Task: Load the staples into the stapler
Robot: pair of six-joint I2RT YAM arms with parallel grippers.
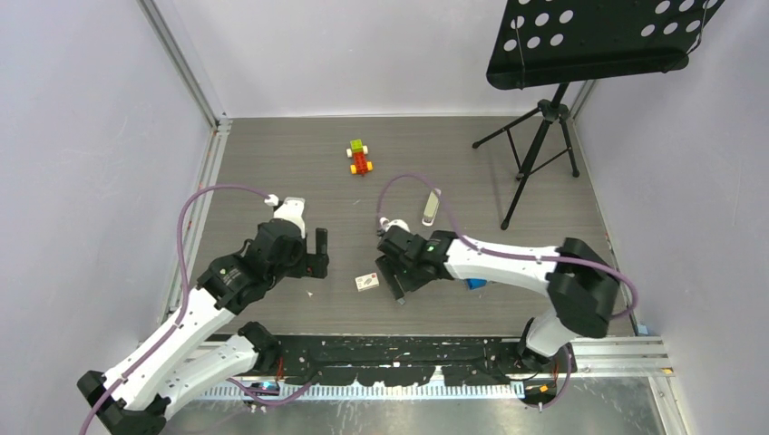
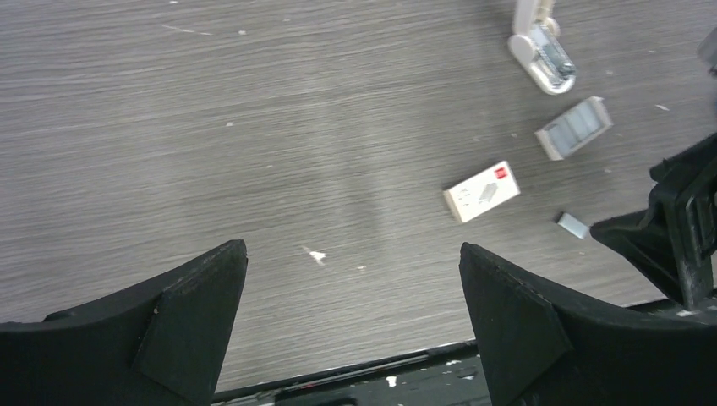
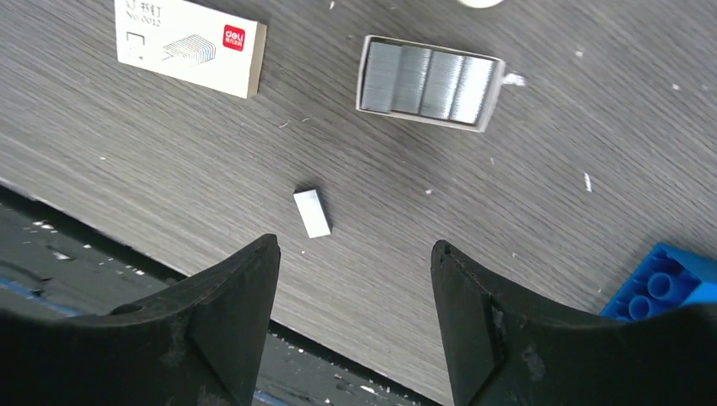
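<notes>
A small silvery block of staples (image 3: 312, 212) lies loose on the grey table, just ahead of my right gripper (image 3: 354, 245), nearer its left finger. That gripper is open with nothing between its fingers. The white carton with a red mark (image 3: 190, 44) lies farther off to the left, and an open tray of staples (image 3: 429, 83) sits ahead. The slim stapler (image 1: 431, 207) lies beyond the right gripper (image 1: 396, 281), and its end shows in the left wrist view (image 2: 541, 51). My left gripper (image 2: 353, 247) hangs wide open over bare table, left of the carton (image 2: 482, 191) and the loose staples (image 2: 573, 225).
A blue toy brick (image 3: 664, 283) lies close to the right of my right gripper. A small toy of coloured bricks (image 1: 360, 157) sits at the back. A music stand (image 1: 544, 127) stands at the back right. The black rail (image 1: 408, 349) runs along the near edge.
</notes>
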